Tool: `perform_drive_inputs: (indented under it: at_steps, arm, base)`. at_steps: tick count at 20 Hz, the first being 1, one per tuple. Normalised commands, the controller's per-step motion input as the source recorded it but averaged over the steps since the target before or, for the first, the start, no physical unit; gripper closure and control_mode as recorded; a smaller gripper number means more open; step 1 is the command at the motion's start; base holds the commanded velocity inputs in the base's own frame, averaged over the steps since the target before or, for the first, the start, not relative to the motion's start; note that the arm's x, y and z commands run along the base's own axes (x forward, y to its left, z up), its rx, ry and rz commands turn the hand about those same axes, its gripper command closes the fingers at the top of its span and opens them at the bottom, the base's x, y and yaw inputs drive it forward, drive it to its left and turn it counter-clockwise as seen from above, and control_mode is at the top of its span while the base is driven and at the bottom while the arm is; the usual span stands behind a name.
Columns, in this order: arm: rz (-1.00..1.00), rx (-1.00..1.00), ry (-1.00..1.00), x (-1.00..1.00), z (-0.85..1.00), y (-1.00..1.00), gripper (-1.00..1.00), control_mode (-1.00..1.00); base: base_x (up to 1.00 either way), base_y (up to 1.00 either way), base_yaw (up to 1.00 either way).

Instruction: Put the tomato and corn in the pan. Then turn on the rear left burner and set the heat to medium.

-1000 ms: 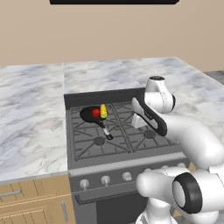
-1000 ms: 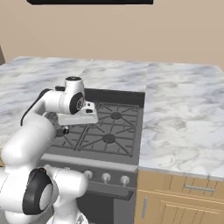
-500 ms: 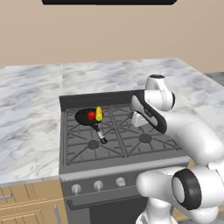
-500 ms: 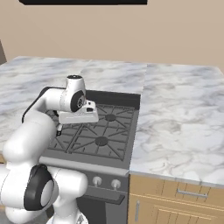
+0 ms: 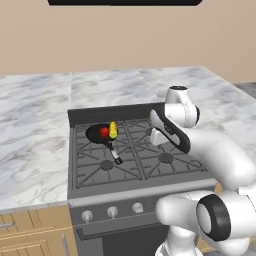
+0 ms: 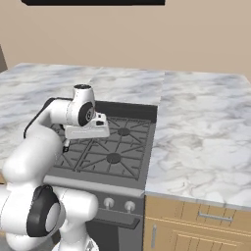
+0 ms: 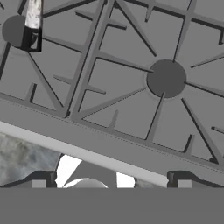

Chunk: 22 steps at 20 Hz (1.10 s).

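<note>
**Skillet loaded on rear left burner, arm over right side of stove**

Pan: small round black skillet (image 5: 100,133) sits on the rear left burner of the dark grey four-burner gas stove (image 5: 135,155), seen in the left base view. Small bright red tomato (image 5: 104,132) and short yellow corn cob (image 5: 113,130) both lie inside the skillet, touching side by side, corn to the right of the tomato. Short dark handle with pale silvery band before its black tip (image 5: 117,159) points toward the stove front, ending near the front left burner cap (image 5: 106,164); the burner cap under the skillet is hidden by it.

White arm reaches over the right half of the stove; its hand hangs above the stove front by the front right burner. Gripper (image 7: 111,180): in the hand view two dark finger tips show at the bottom edge, set well apart, nothing between them, so the jaws stand wide and hold nothing. Same view looks down on grey grate bars, a round burner cap (image 7: 166,78), and the black handle tip (image 7: 33,17) with its silvery band at top left.

Row of round knobs (image 5: 112,212) on the stove front panel. Grey-white marble counter (image 5: 30,130) on both sides of the stove.
</note>
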Motion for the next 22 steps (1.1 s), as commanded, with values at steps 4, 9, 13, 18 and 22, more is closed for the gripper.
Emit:
perform_drive_inputs:
  at_steps: [4,9,13,18,22]
  arm:
    - [0.00,0.00,-0.01,-0.29,0.00,0.26,-1.00,-1.00]
    - [-0.03,-0.02,-0.10,-0.67,0.23,0.79,-1.00,-1.00]
    - [-0.21,0.00,-0.22,-0.46,0.35,0.80,-1.00,-1.00]
    - [-0.30,0.09,-0.32,-0.52,0.07,0.52,-1.00,-1.00]
    - [-0.27,0.12,-0.35,-0.47,0.00,0.41,-1.00,-1.00]
  base:
    - [0.00,0.00,0.00]
    - [0.00,0.00,0.00]
    - [0.00,0.00,0.00]
    - [0.00,0.00,0.00]
    - [0.00,0.00,0.00]
